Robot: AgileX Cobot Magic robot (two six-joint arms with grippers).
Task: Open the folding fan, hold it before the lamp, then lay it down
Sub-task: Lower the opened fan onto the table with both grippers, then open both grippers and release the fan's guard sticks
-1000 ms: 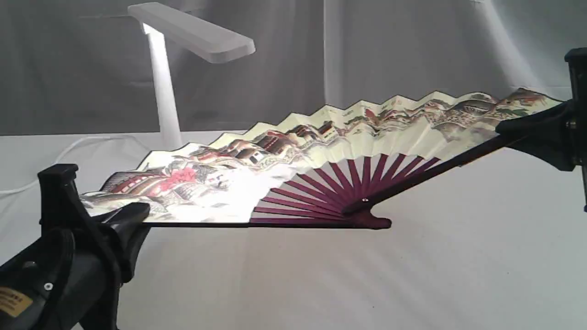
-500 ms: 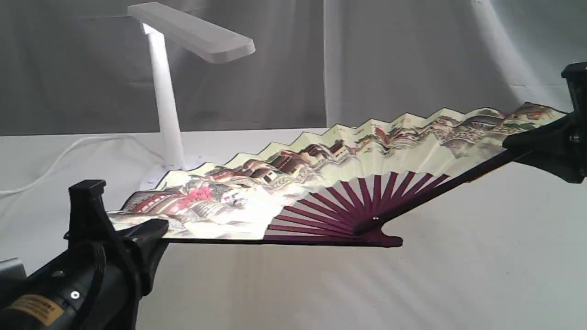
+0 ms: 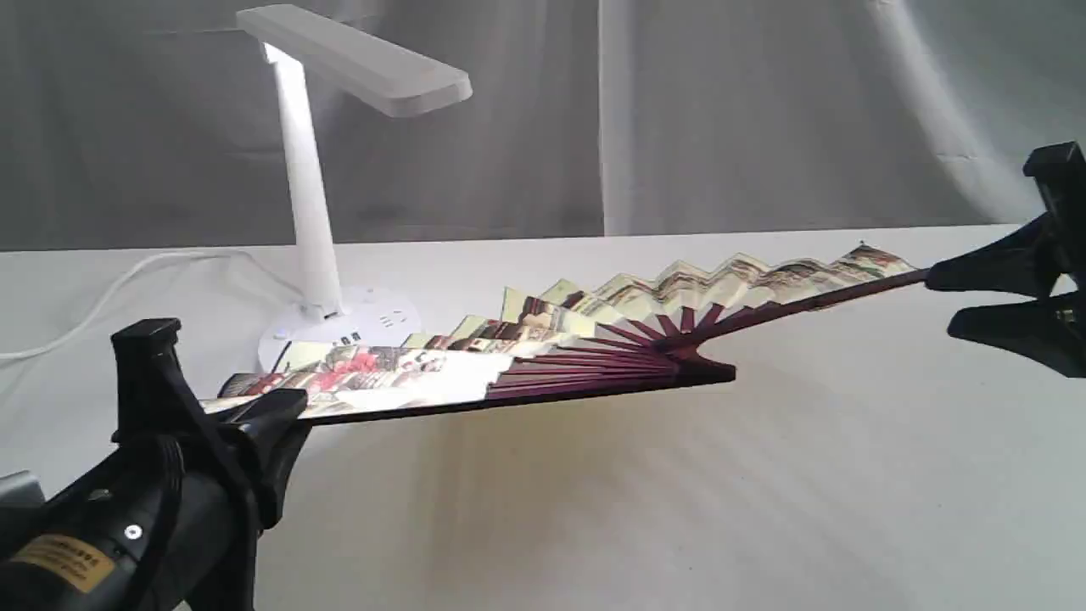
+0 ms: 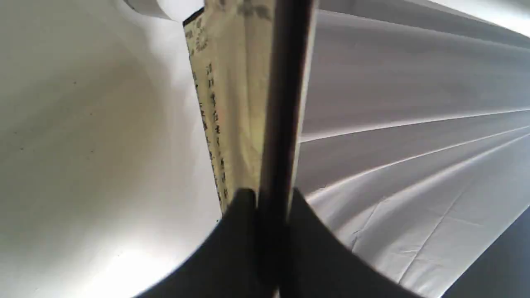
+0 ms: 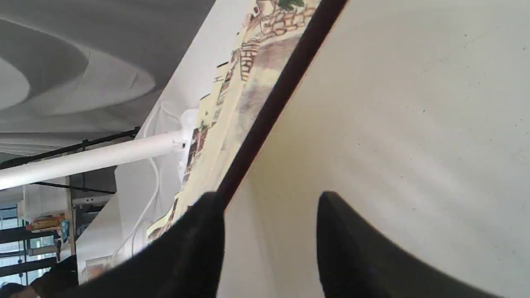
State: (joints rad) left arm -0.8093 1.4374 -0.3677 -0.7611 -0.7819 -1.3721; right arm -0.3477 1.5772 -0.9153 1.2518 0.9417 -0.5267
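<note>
The folding fan [image 3: 543,339] is spread wide and is held almost flat, well above the white tablecloth, in front of the lamp [image 3: 310,212]. My left gripper [image 3: 280,416] is shut on the fan's left outer rib; the left wrist view shows that dark rib [image 4: 281,103] pinched between the left gripper [image 4: 269,198] fingers. At the right, my right gripper [image 3: 940,301] is open. The fan's right outer rib [image 5: 273,103] only rests against one finger of the right gripper [image 5: 271,198], with a wide gap to the other finger.
The lamp's round base [image 3: 373,327] stands just behind the fan's left half, and its white cord [image 3: 127,280] trails off to the left. A grey curtain [image 3: 764,110] hangs behind the cloth-covered table [image 3: 679,509].
Both arms lowered the fan a little, and it tipped from a raised tilt to nearly flat over the table, uncovering the lamp base. The right gripper opened and let go of the right rib; the left stays shut.
</note>
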